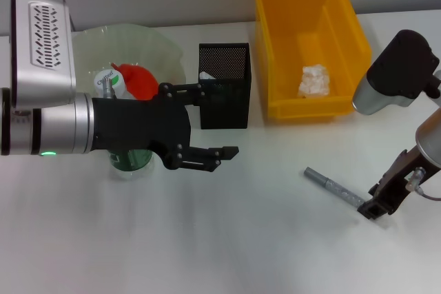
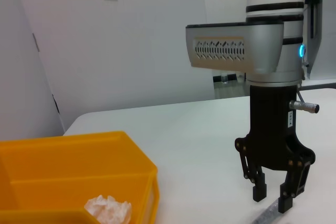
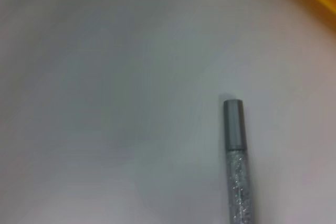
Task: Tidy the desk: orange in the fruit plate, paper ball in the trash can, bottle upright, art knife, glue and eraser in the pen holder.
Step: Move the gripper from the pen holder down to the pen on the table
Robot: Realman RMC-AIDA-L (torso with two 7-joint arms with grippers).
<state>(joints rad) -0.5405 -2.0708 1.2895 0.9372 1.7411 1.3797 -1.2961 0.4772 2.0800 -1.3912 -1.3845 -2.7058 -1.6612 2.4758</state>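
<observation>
A grey glittery glue stick [image 1: 334, 185] lies on the white table [image 1: 227, 239] at the right, also shown in the right wrist view [image 3: 234, 150]. My right gripper [image 1: 375, 208] stands open over its near end, fingers [image 2: 258, 192] astride it. My left gripper [image 1: 222, 120] hangs open beside the black mesh pen holder [image 1: 224, 87]. The orange [image 1: 138, 80] rests in the green fruit plate [image 1: 131, 43]. A green bottle [image 1: 132, 160] stands partly hidden under the left arm. The paper ball [image 1: 315, 80] lies in the yellow trash can [image 1: 275, 46]. Art knife and eraser are out of view.
A small white piece [image 1: 205, 75] shows inside the pen holder. The trash can [image 2: 79, 166] stands at the back right, close to the right arm's elbow. Bare tabletop stretches along the front.
</observation>
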